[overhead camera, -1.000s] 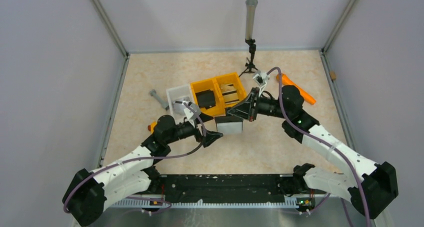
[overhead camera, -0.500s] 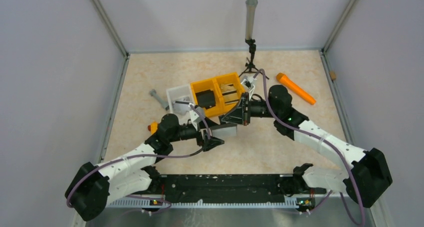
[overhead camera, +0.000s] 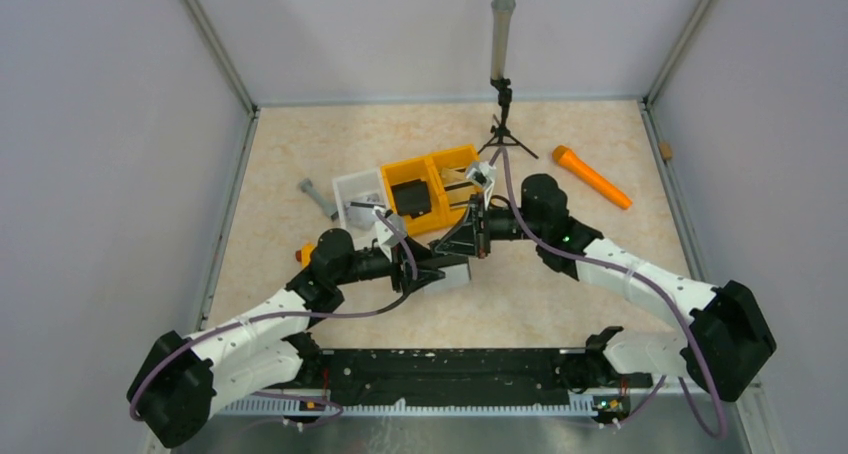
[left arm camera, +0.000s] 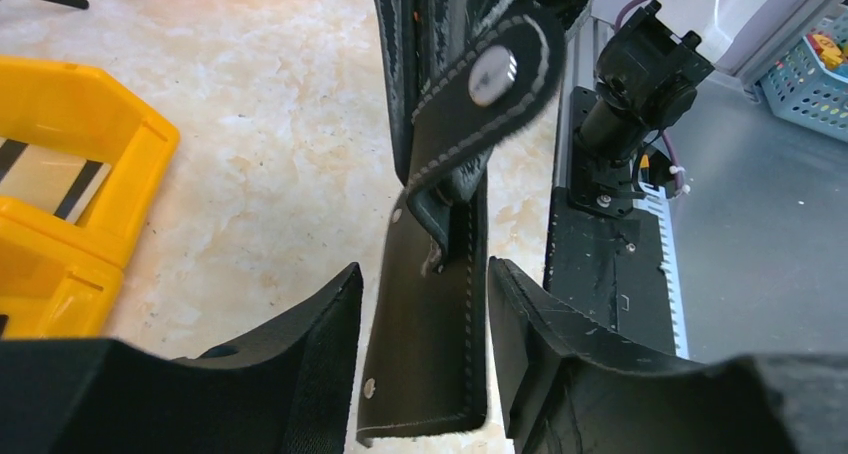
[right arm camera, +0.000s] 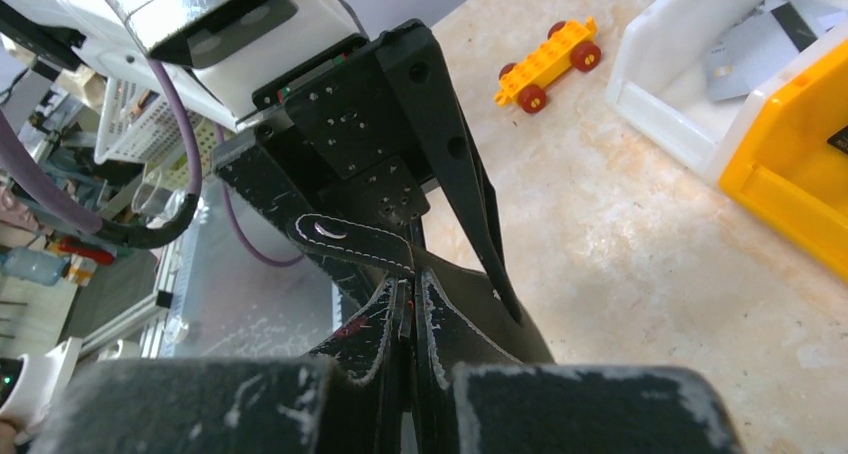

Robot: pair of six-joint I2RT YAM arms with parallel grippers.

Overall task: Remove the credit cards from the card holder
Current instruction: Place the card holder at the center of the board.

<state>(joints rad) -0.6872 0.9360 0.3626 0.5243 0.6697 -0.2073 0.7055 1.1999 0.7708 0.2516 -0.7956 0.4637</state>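
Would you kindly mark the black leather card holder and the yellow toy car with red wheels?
black leather card holder point(left arm camera: 425, 364): left wrist view, lower flap.
yellow toy car point(right arm camera: 545, 59): right wrist view, body.

The card holder point(left arm camera: 430, 344) looks like matt black leather, scuffed, edged in pale stitching, its strap's snap point(left arm camera: 492, 71) shiny metal. At its nine o'clock, the yellow bin point(left arm camera: 90, 124) is glossy plastic on the smooth marbled tabletop point(left arm camera: 270, 124).
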